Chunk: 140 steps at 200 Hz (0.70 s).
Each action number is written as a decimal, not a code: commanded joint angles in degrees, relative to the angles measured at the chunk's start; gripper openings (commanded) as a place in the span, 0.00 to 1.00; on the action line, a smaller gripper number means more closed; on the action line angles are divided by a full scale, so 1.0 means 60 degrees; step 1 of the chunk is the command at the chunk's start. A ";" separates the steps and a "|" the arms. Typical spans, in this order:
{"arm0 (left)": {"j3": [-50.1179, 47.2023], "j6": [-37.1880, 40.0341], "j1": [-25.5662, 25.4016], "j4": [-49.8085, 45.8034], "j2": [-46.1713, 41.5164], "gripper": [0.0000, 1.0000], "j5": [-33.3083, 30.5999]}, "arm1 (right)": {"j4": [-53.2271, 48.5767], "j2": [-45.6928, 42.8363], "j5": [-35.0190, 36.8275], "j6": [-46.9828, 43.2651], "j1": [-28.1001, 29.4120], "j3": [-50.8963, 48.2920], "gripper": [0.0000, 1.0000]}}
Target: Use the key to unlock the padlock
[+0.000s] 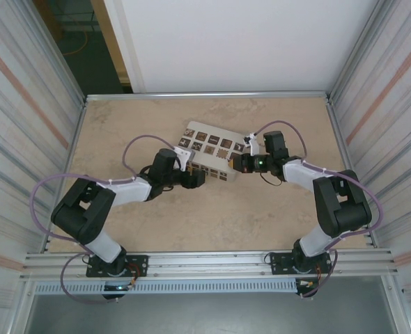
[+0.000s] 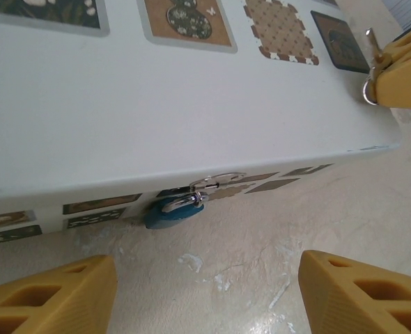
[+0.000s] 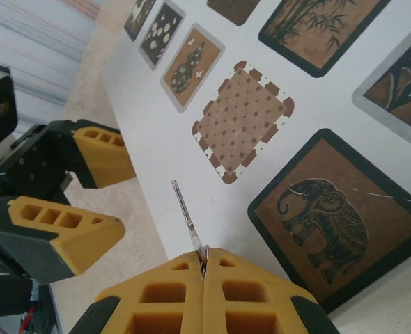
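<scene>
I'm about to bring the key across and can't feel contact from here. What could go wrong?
1. The right end effector pinches the key by its very end, with the blade sticking out by the white box. Any contact could twist it or make it slip.
2. The padlock sits ungripped at the box's front edge, with the open left end effector short of it. It may swing away when the key pushes.

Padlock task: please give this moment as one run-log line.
left gripper open, facing padlock hanging on white box front | right gripper shut on key | key not yet in padlock
</scene>
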 commanded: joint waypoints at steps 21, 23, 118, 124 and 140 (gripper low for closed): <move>0.0183 0.0211 0.0309 0.0403 0.0276 0.68 0.0352 | -0.0149 0.0147 0.0007 0.0139 0.0471 -0.0550 0.00; 0.0183 0.0210 0.0331 0.0412 0.0285 0.68 0.0361 | -0.0149 0.0133 0.0024 0.0147 0.0483 -0.0559 0.00; 0.0610 0.0319 0.0739 0.0857 0.1428 0.60 0.1086 | -0.0149 0.0067 0.0323 0.0178 0.0614 -0.0576 0.00; 0.0687 0.0338 0.0742 0.0835 0.1506 0.60 0.1123 | -0.0149 0.0077 0.0316 0.0184 0.0615 -0.0576 0.00; 0.0871 0.0360 0.0745 0.0795 0.1696 0.60 0.1226 | -0.0135 0.0101 0.0314 0.0184 0.0615 -0.0553 0.00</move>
